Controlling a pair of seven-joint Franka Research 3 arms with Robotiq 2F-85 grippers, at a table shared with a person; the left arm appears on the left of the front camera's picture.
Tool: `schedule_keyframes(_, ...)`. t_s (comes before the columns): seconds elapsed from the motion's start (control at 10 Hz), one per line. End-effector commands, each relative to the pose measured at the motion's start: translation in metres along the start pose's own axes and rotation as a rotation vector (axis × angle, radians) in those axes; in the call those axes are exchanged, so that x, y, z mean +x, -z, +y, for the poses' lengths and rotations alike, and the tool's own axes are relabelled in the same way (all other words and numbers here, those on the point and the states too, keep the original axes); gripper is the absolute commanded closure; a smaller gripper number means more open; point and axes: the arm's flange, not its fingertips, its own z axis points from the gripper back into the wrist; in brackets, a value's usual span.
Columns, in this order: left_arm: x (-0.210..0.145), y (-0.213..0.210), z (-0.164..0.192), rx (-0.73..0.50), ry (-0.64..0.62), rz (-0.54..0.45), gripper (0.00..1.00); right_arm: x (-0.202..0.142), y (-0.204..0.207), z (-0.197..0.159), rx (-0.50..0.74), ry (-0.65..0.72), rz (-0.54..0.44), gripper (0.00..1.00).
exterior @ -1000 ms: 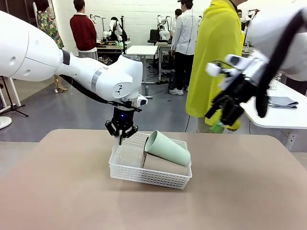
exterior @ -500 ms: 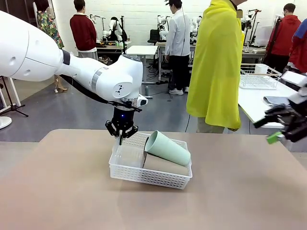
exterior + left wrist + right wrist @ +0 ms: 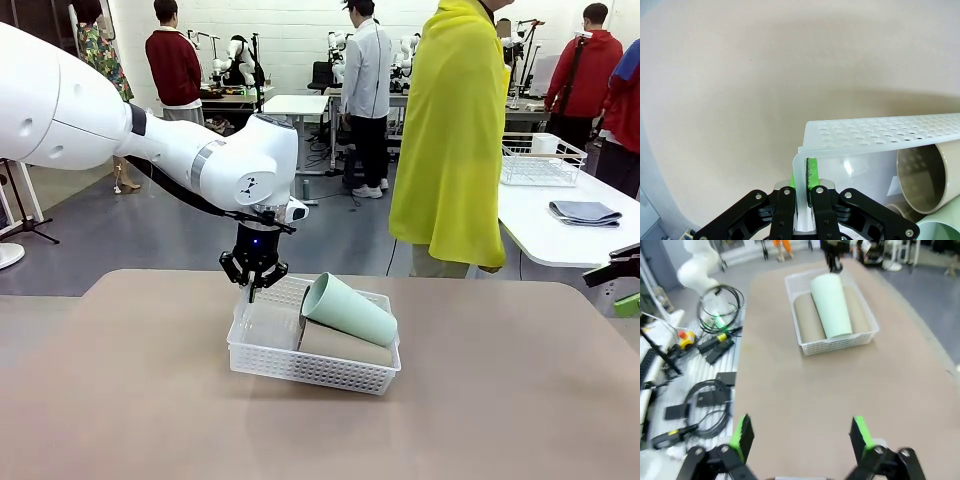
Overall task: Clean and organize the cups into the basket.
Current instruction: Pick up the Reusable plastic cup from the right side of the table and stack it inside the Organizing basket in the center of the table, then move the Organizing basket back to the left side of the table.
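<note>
1. Left gripper (image 3: 253,290) is pinched tight on the far-left corner wall of the basket (image 3: 310,368); the left wrist view has the white rim squeezed right between the green pads (image 3: 812,175).
2. That corner looks lifted a bit, so the basket sits tilted on the table (image 3: 150,400), roughly mid-table.
3. Right gripper (image 3: 802,437) is off at the table's right edge, jaws spread wide with nothing in them, well apart from the basket.
4. Cups: the mint-green cup (image 3: 348,310) lies on its side on top of the tan cups (image 3: 345,345), mouth pointing at the left gripper's end.
5. Right wrist view shows two tan ones, one under each side of the green.
</note>
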Motion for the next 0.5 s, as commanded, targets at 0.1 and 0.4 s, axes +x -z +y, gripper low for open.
schedule_keyframes(0.1, -0.0034, 0.0003, 0.0007, -0.007, 0.005, -0.003, 1.00, 0.0068, 0.0068, -0.0007, 0.027, -0.033, -0.025, 0.00)
schedule_keyframes(0.4, -0.0034, 0.0003, 0.0007, -0.007, 0.005, -0.003, 1.00, 0.0068, 0.0068, -0.0007, 0.027, -0.033, -0.025, 0.00)
